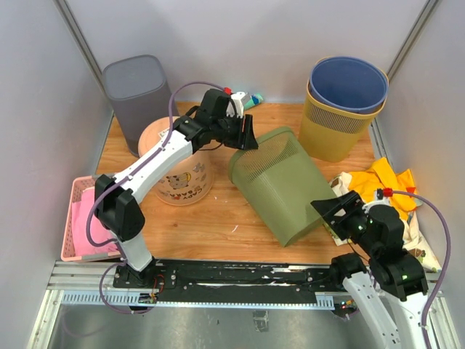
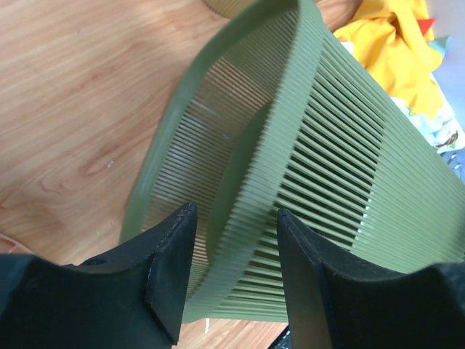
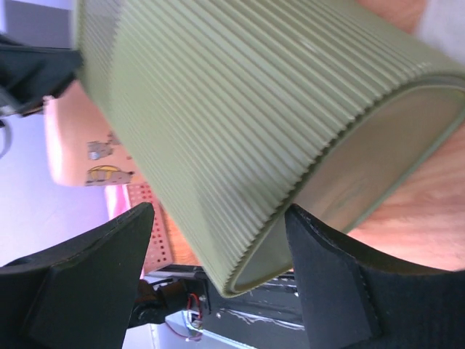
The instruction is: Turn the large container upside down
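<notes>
olive-green ribbed plastic bin (image 1: 280,182) is held tipped on its side above the middle of the wooden desk (image 1: 211,225), with its open mouth toward the upper left of the top view and its base toward the lower right. the left gripper (image 1: 245,139) has its jaws parted with the rim wall running between them, pinching it. the right gripper (image 1: 328,211) is spread wide at the base edge and holds it. the flip looks roughly half done. the next move likely calls for the left gripper to swing the mouth down to the desk while the right one lifts the base over.
</notes>
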You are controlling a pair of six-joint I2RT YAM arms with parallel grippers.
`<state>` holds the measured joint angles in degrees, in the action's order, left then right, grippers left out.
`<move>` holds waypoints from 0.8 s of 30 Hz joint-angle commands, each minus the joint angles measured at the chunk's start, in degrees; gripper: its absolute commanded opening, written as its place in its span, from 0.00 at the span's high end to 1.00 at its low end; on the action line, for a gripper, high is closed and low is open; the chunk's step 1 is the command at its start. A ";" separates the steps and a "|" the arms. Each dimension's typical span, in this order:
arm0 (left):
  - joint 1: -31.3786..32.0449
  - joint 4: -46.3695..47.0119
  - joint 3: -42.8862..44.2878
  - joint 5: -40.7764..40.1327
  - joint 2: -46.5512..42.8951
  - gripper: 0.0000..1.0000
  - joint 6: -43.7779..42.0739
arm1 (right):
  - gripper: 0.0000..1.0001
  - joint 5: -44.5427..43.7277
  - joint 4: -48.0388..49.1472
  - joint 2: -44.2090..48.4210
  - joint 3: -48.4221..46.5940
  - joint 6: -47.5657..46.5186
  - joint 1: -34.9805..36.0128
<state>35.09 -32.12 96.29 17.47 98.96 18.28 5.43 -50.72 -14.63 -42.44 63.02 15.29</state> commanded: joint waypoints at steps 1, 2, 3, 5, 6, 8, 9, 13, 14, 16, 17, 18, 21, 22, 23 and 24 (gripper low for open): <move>0.50 2.71 -1.65 0.69 1.25 0.48 -0.20 | 0.26 5.28 11.23 -0.01 0.01 1.21 -0.60; 0.50 2.81 -1.93 0.64 1.49 0.48 -0.26 | 0.26 5.84 12.26 -0.08 -0.19 1.19 -0.61; 0.49 2.88 -2.09 0.65 1.69 0.48 -0.26 | 0.26 6.33 13.26 -0.20 -0.56 1.02 -0.56; 0.49 3.35 -2.64 0.72 2.19 0.48 -0.35 | 0.26 7.03 14.94 -0.51 -1.41 0.60 -0.61; 0.52 3.56 -2.99 0.74 2.44 0.49 -0.42 | 0.26 7.56 15.87 -0.79 -1.74 0.41 -0.61; 0.50 4.22 -3.60 0.95 2.99 0.49 -0.56 | 0.26 8.82 18.31 -1.53 -2.03 -0.16 -0.56; 0.50 4.54 -3.95 1.10 3.34 0.49 -0.53 | 0.26 9.65 19.45 -1.99 -2.22 -0.44 -0.60; 0.50 5.43 -4.97 2.29 4.69 0.49 -0.29 | 0.27 13.00 24.45 -3.92 -2.96 -0.99 -0.61; 0.53 5.60 -5.16 2.35 4.91 0.49 -0.27 | 0.27 13.44 25.14 -4.42 -3.65 -1.37 -0.61; 0.50 6.22 -5.76 2.68 5.02 0.49 -0.13 | 0.27 13.79 26.29 -5.56 -5.75 -2.25 -0.58; 0.50 6.61 -5.90 2.89 5.09 0.49 0.09 | 0.27 13.81 26.51 -6.34 -6.46 -2.94 -0.61; 0.50 6.94 -6.12 3.10 5.17 0.49 0.27 | 0.27 13.75 26.73 -7.09 -7.53 -3.55 -0.54; 0.61 8.07 -6.59 3.77 5.52 0.49 1.17 | 0.27 13.22 28.74 -10.36 -10.33 -5.40 -0.61; 0.67 8.57 -6.70 3.95 5.62 0.49 1.55 | 0.27 13.17 30.05 -11.48 -10.72 -5.81 -0.61; 0.72 9.09 -6.85 4.13 5.70 0.49 1.94 | 0.27 13.20 31.59 -12.60 -11.04 -6.12 -0.61; 0.76 9.59 -6.94 4.31 5.78 0.49 2.42 | 0.27 13.09 33.01 -14.17 -11.46 -6.62 -0.61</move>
<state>32.84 -18.35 91.90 16.23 101.91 17.85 13.89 -34.41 -24.62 -50.30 58.46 14.94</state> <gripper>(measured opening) 0.519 0.734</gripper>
